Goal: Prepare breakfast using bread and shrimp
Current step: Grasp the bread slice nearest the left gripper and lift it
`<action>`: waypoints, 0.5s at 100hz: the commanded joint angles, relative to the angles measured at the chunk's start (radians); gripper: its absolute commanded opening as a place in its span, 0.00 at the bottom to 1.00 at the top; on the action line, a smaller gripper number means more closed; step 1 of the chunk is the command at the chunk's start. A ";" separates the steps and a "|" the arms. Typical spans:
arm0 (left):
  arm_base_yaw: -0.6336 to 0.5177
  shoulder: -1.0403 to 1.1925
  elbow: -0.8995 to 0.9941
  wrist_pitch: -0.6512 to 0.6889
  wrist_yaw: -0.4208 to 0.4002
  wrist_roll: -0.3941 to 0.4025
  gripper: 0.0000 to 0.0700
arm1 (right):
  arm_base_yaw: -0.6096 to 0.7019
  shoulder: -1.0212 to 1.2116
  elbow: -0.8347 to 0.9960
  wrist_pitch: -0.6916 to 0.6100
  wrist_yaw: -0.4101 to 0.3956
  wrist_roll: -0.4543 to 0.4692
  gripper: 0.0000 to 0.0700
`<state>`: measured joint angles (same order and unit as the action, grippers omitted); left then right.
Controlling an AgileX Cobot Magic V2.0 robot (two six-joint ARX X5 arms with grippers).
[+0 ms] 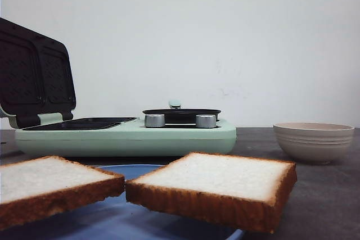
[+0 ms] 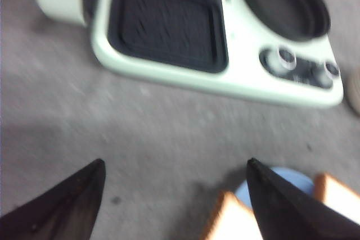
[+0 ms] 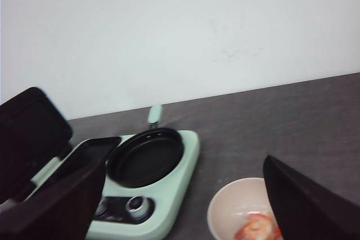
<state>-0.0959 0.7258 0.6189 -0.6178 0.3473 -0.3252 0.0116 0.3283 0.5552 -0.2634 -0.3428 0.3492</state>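
Your front camera shows two bread slices (image 1: 216,179) on the blue plate (image 1: 132,217), near the green cooker (image 1: 126,136). Only your right wrist view reveals the shrimp (image 3: 257,226) inside the bowl (image 3: 222,209), at right. Left gripper (image 2: 174,206) and right gripper (image 3: 185,206) spread wide, holding nothing.

A staged tabletop test setup rather than a lived-in kitchen: a mint-green breakfast maker (image 1: 126,136) sits on a dark table (image 1: 332,195) against a bare white wall (image 1: 225,37).

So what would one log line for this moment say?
bread: both slices on blue plate | shrimp: in bowl | breakfast maker: lid open, plates bare | both arms' jaws open, holding nothing
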 commanded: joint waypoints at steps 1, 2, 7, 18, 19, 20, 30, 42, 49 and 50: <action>-0.001 0.050 0.013 0.004 0.044 0.004 0.63 | 0.002 0.003 0.016 0.007 -0.021 0.014 0.81; -0.001 0.059 0.013 0.004 0.051 0.008 0.63 | 0.002 0.003 0.016 0.006 -0.024 0.014 0.81; -0.001 0.103 0.013 0.002 0.089 0.035 0.63 | 0.003 0.003 0.016 0.005 -0.034 0.014 0.81; -0.001 0.198 0.013 -0.028 0.150 0.085 0.63 | 0.015 0.003 0.016 -0.006 -0.036 0.013 0.80; -0.001 0.207 0.013 -0.033 0.156 0.088 0.63 | 0.016 0.003 0.016 -0.008 -0.036 0.013 0.80; -0.001 0.215 0.013 -0.037 0.162 0.091 0.63 | 0.018 0.003 0.016 -0.008 -0.036 0.013 0.80; -0.001 0.297 0.013 -0.086 0.216 0.122 0.63 | 0.031 0.003 0.016 -0.018 -0.035 0.009 0.80; -0.001 0.395 0.013 -0.153 0.258 0.139 0.63 | 0.044 0.003 0.016 -0.022 -0.034 0.003 0.80; -0.001 0.437 0.013 -0.176 0.293 0.164 0.63 | 0.049 0.003 0.016 -0.022 -0.034 -0.002 0.80; -0.001 0.443 0.013 -0.177 0.299 0.167 0.63 | 0.050 0.003 0.016 -0.022 -0.034 -0.002 0.80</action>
<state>-0.0959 1.1355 0.6189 -0.7876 0.6136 -0.2028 0.0547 0.3279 0.5552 -0.2890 -0.3744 0.3485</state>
